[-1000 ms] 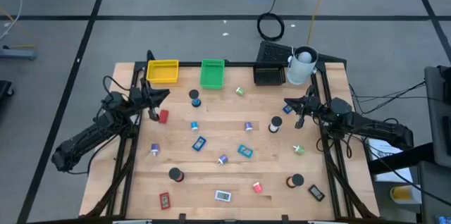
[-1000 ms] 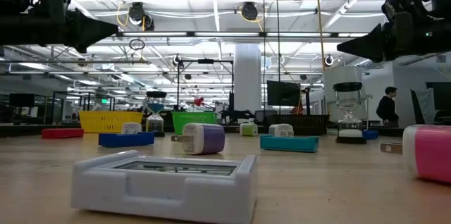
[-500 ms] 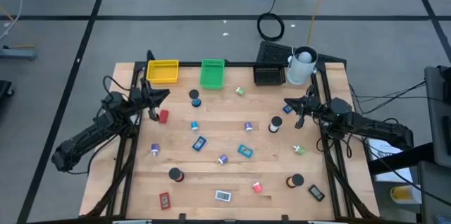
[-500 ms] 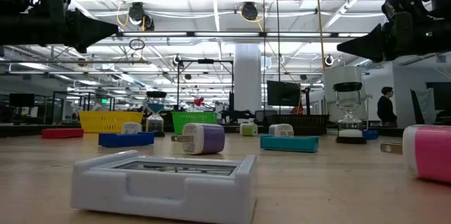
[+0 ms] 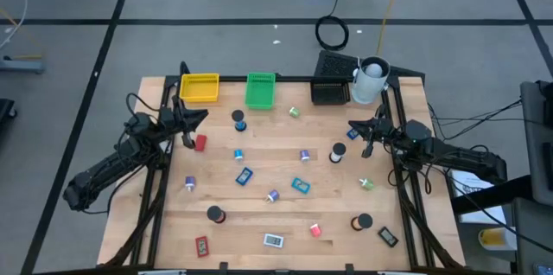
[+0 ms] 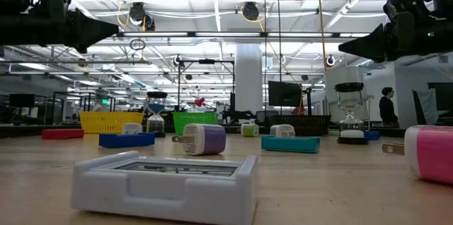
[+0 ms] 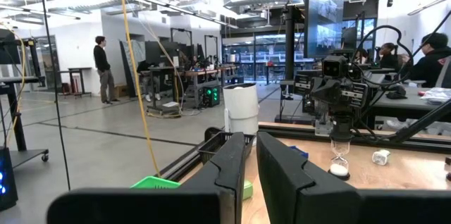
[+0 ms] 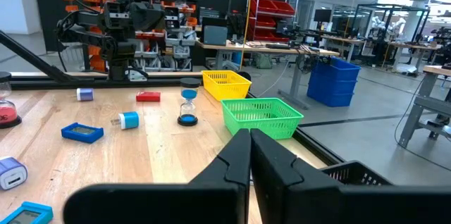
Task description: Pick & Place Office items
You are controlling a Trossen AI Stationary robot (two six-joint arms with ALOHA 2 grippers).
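Small office items lie scattered flat on the wooden table (image 5: 259,214): a red piece (image 5: 200,143), a blue flat piece (image 5: 244,175), a teal one (image 5: 300,186), a white flat piece (image 5: 273,240) and purple bits (image 5: 273,195). My left gripper (image 5: 204,115) hovers level over the table's left edge near the red piece, its fingers (image 7: 236,155) a narrow slit apart with nothing between them. My right gripper (image 5: 352,125) hovers level over the right edge, shut and empty (image 8: 251,137). In the low view both grippers (image 6: 106,28) (image 6: 347,44) hang high above the items.
Along the far edge stand a yellow tray (image 5: 199,87), a green tray (image 5: 260,90), a black tray (image 5: 330,80) and a white cup (image 5: 371,80). Four small hourglasses (image 5: 238,120) (image 5: 337,154) stand upright among the items. People show in the room beyond the table.
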